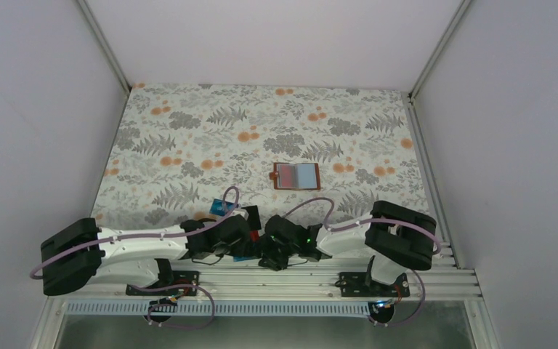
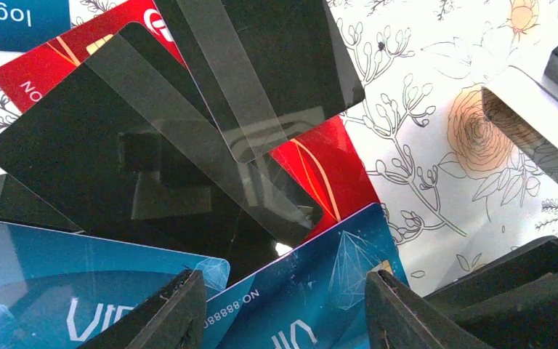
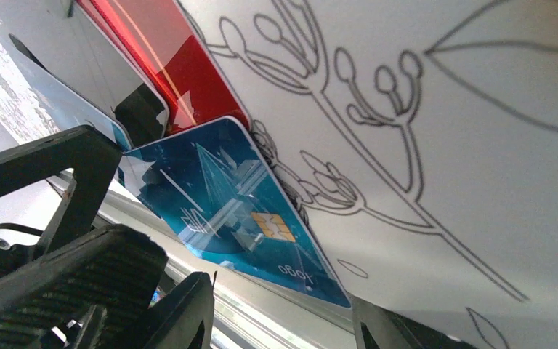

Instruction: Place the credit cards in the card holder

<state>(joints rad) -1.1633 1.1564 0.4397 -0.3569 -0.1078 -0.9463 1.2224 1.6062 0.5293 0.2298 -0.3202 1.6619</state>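
The cards (image 2: 102, 167) lie spread in a messy fan, well apart from the holder (image 1: 296, 176), which lies open, likely so its pockets face up. I count three blue, three black, and one or two red, I cannot tell which. The left gripper (image 2: 283, 294) and right gripper (image 3: 280, 302) hang low over the blue ones, fingers wide apart, holding nothing.

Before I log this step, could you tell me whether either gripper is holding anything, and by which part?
Nothing appears held: the left gripper and the right gripper both stand open over the cards, which lie on the table.
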